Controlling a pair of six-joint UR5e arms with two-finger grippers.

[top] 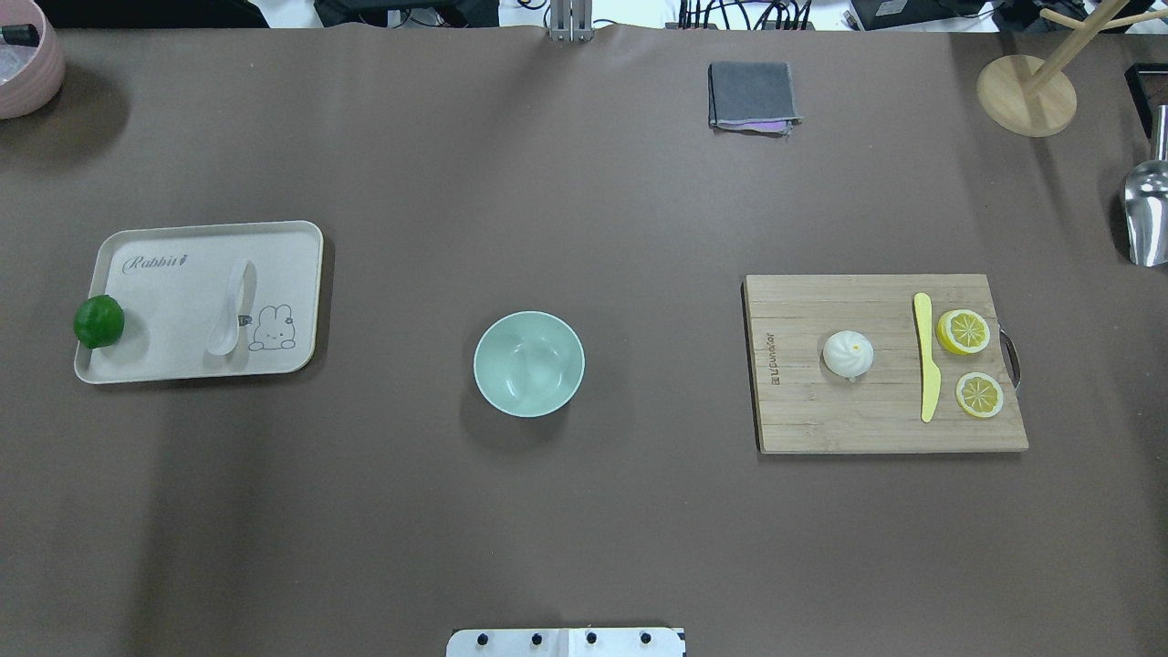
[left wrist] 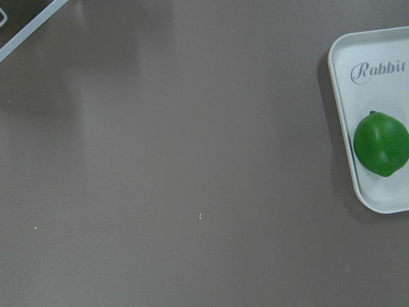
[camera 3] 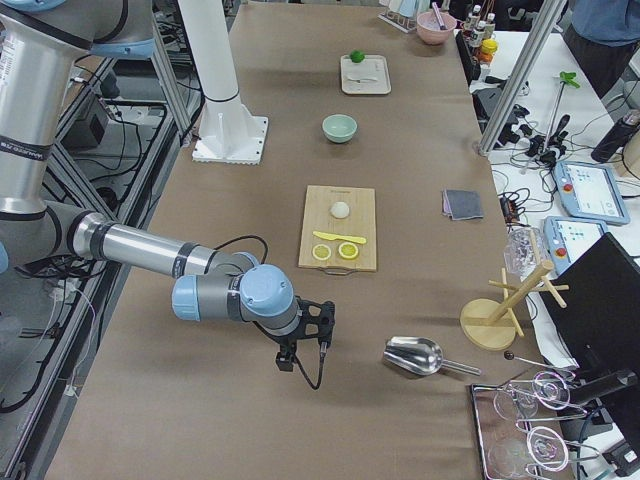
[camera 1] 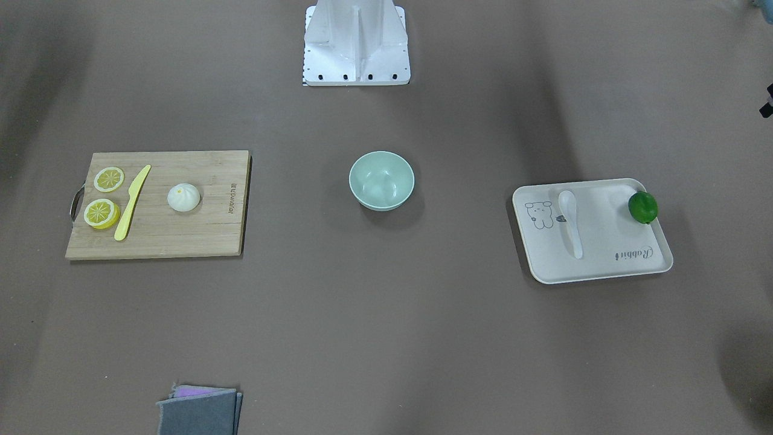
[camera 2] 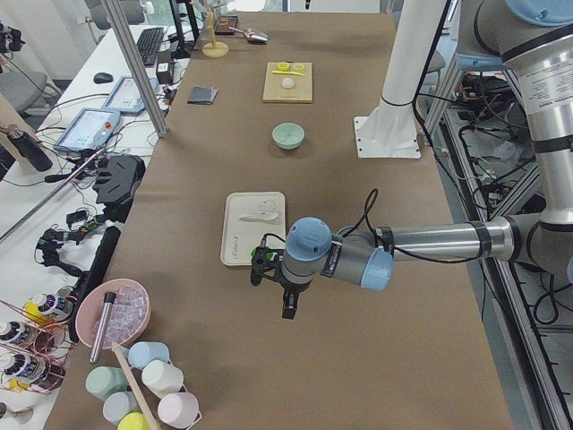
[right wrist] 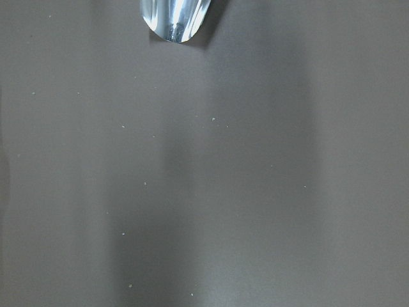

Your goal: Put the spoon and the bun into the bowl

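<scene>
Task not started, as judged from the layout. The mint-green bowl [top: 528,364] is seen empty at mid-table. Nothing is held and nothing has been placed.

The white soup spoon [top: 232,308] is found lying flat on the cream rabbit tray [top: 173,274], well apart from the bowl on the robot's left side of it. The steamed bun [top: 848,354] is found upright on the bamboo cutting board [top: 821,420], well apart from the bowl on the robot's right side. Both pick-and-place steps are left to be done: spoon into bowl, bun into bowl.

The left gripper [camera 2: 288,306] is seen in the left side view and at the front view's right edge, held above bare table beyond the tray's outer end, further from the bowl than the tray is. Whether its jaws are apart or together cannot be told. The right gripper [camera 3: 286,360] is seen only in the right side view, further from the bowl than the board is. Its jaw state cannot be told either. No fingers are shown in either wrist view.

Counts:
- One bowl, one spoon, one bun, one tray, one board.
- One lime [top: 99,321], on the tray's edge away from the bowl.
- One yellow plastic knife [top: 926,356] on the board.
- Two lemon slices [top: 963,331], on the board beyond the knife from the bowl.
- One folded grey cloth [top: 753,96], on the bowl's far side from the robot.
- One metal scoop [top: 1145,214], past the board from the bowl.
</scene>
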